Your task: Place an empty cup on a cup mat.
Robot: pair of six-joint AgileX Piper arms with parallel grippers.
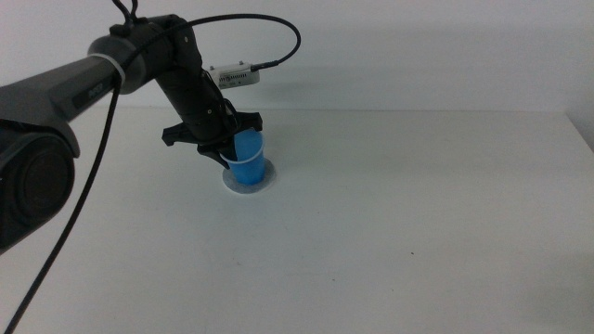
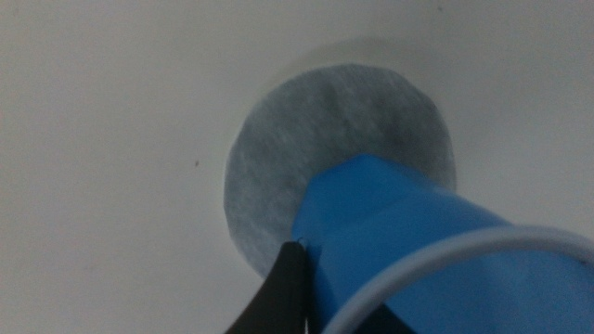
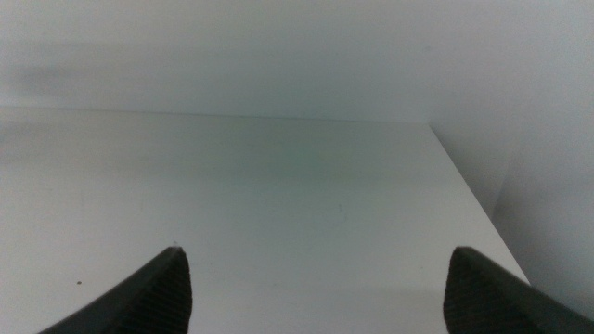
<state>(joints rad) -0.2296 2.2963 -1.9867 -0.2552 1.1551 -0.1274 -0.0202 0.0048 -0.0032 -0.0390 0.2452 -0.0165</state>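
Middle view: the left gripper (image 1: 234,147) grasps the cup (image 1: 248,158) near its rim, the cup's base at or just above the cup mat (image 1: 247,182) on the table (image 1: 418,232); contact cannot be confirmed. Lower straight down and keep the cup upright before letting go

Left wrist view: the cup (image 2: 408,241) overlaps the near part of the mat (image 2: 316,139), with one dark jaw against the cup wall. Centre the base on the disc before release

Right wrist view: the right gripper (image 3: 320,288) waits over bare table, jaws spread wide, holding nothing
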